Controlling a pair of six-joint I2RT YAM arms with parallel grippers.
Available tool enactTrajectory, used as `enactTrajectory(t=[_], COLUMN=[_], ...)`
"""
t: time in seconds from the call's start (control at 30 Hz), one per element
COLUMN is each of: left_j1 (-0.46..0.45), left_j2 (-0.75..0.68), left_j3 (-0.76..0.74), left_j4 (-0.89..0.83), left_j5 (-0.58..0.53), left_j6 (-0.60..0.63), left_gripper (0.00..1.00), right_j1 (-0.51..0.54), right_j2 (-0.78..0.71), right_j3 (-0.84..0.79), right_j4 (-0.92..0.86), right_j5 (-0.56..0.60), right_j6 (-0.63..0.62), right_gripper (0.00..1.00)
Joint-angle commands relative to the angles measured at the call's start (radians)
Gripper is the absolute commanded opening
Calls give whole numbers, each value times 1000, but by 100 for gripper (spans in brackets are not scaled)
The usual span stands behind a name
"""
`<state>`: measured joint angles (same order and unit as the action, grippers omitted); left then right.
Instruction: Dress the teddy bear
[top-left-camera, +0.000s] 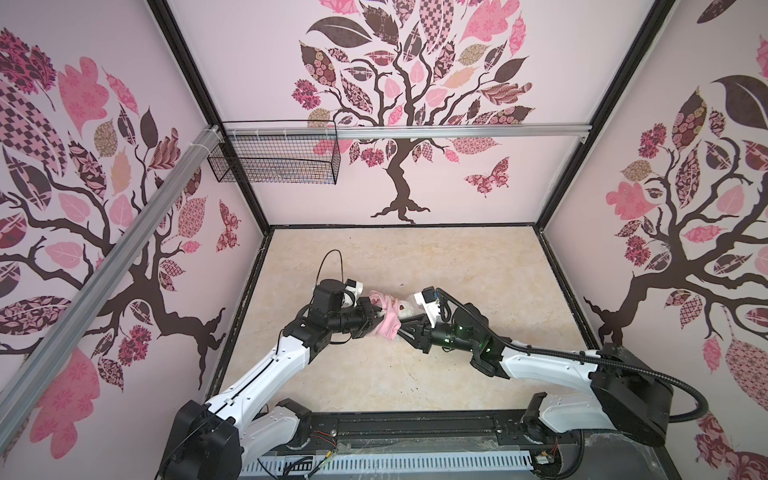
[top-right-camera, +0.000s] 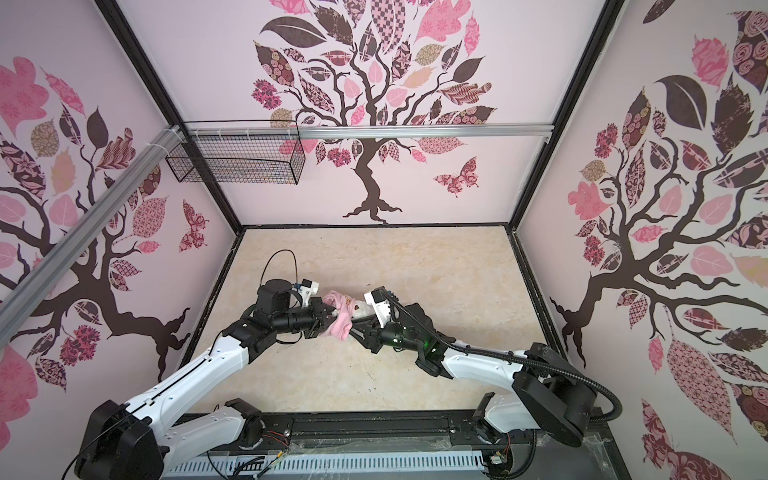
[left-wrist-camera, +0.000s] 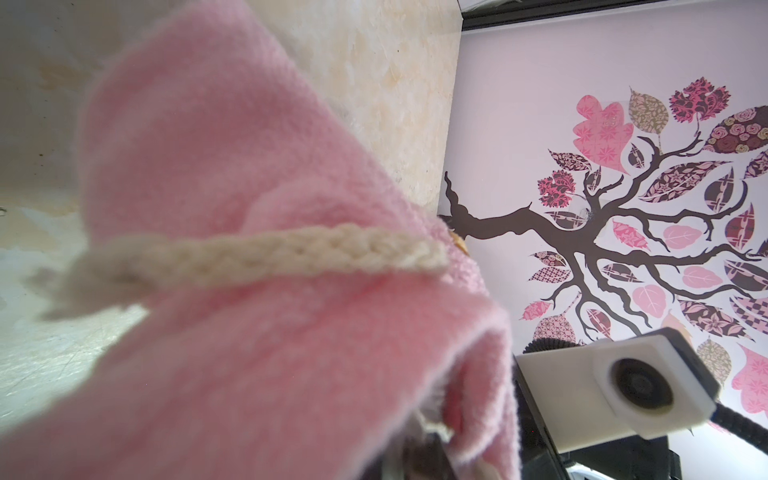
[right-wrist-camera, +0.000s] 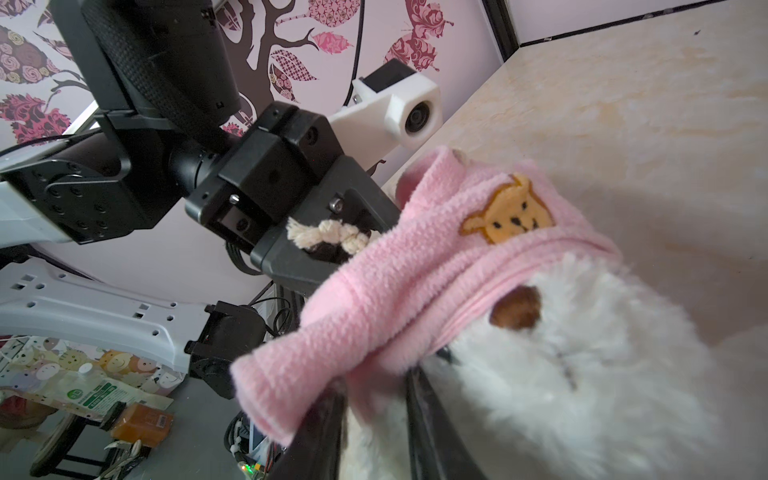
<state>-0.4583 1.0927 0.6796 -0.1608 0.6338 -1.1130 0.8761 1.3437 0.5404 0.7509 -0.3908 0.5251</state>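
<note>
Basket (top-left-camera: 274, 166) contents indistinct; left pincer (top-left-camera: 376, 312) clamps shirt (top-left-camera: 388, 324) on teddy bear (right-wrist-camera: 582, 374); right pincer (top-left-camera: 402, 325) unclear.

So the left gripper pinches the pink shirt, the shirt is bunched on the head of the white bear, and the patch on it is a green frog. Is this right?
Not fully. The patch on the pink shirt is an orange bear face, not a green frog, as the right wrist view shows. The rest stands: the left gripper pinches the shirt, which is bunched on the teddy bear's head.
</note>
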Motion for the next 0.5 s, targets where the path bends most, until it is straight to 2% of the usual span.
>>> enactTrajectory(t=[0.0, 0.13, 0.23, 0.33, 0.47], left_j1=[-23, -34, -35, -34, -22], left_j2=[-7, -3, -3, -13, -53], left_j3=[61, 65, 69, 75, 68], left_j4=[29, 30, 28, 13, 7], left_j5=[40, 26, 16, -17, -115], left_j6=[22, 30, 35, 45, 39], left_gripper=[0, 0, 0, 0, 0], right_j1=[6, 7, 6, 6, 4], right_j2=[43, 75, 87, 61, -9], right_j3=[46, 71, 64, 28, -15], right_j4=[62, 77, 101, 95, -65], right_j5=[-24, -44, -47, -15, 68], right_j6=[29, 58, 85, 102, 120], right_gripper=[27, 16, 1, 0, 0])
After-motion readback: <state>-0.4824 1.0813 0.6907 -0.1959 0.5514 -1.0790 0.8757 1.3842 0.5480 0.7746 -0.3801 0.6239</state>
